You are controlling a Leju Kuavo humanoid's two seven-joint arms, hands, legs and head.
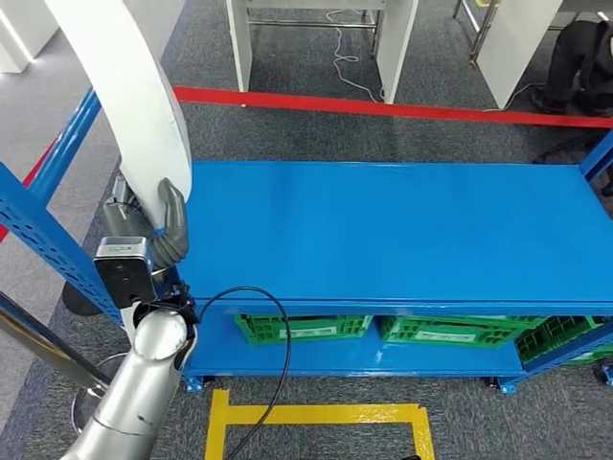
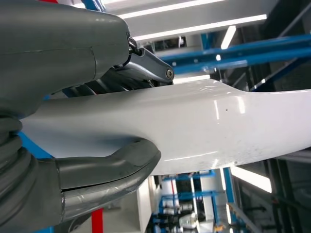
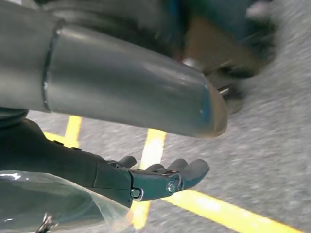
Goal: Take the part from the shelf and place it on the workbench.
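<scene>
I have the part (image 1: 134,105), a long white curved panel, in my left hand (image 1: 168,225). In the head view it rises from my grip up and out past the top edge, at the left end of the blue shelf (image 1: 390,235). In the left wrist view my fingers (image 2: 146,65) lie across one face of the part and my thumb (image 2: 110,170) curls under the other, so the part is clamped between them.

My right hand (image 3: 157,179) hangs low over grey floor with yellow tape lines (image 3: 220,211). Its fingers are stretched out loosely and hold nothing.

I judge that the taking is done: the part is lifted clear of the shelf top and carried only by me. The placing is what remains. I cannot pick out the counter from here; white furniture (image 1: 318,38) stands beyond the red floor line (image 1: 390,110), but I cannot tell whether that is it.

The next move calls for turning away from the shelf with the part kept high, since its long free end could swing into the blue upright (image 1: 43,240) beside my arm. My grip sits near one end, so it must stay firm against the leverage.
</scene>
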